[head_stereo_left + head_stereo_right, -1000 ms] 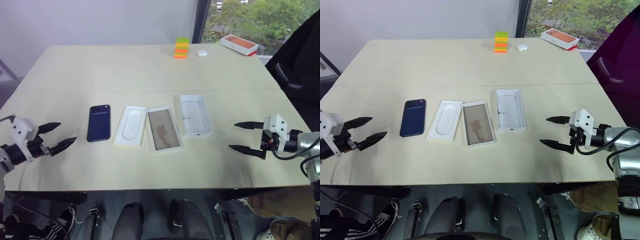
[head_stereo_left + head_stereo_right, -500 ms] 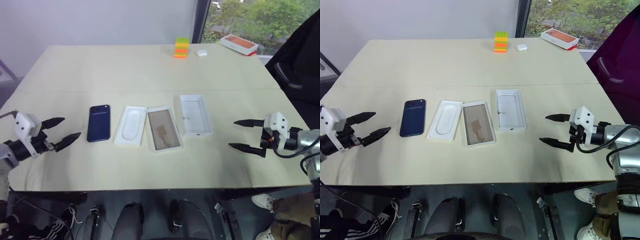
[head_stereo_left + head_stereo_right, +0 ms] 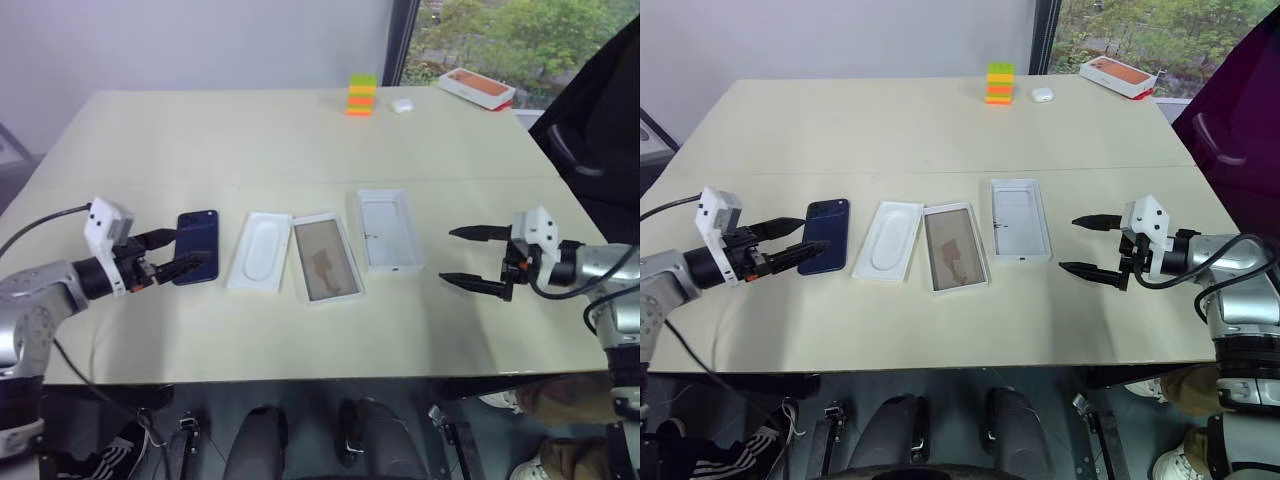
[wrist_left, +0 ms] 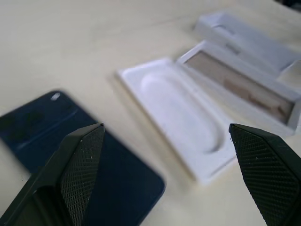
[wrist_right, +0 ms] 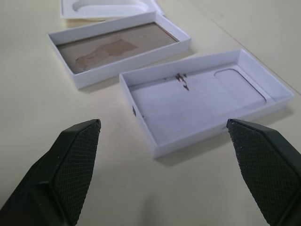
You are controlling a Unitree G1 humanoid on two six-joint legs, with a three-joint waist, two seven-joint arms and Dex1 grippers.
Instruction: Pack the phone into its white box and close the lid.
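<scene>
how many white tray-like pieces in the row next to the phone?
3. The white insert lies right beside the phone; the white box with its brown floor touches the insert's far side; the lid, open side up, is at the row's right end.

Each arm ends in a rounded sleeve of brushed silver-grey metal, with a short black collar where the wrist begins. On top of each wrist sits a small blocky white plastic housing with angled faces. The left pincer (image 3: pixel 172 253) and the right pincer (image 3: pixel 465 256) each carry two long, slim black fingers that taper to sharp points. Seen close in the wrist views, the black fingers (image 4: pixel 81 162) have flat inner faces covered with a fine diamond-knurled texture, with smoother bevelled edges. A thin black cable loops out from the left forearm, and another black cable arcs along the right forearm.
</scene>
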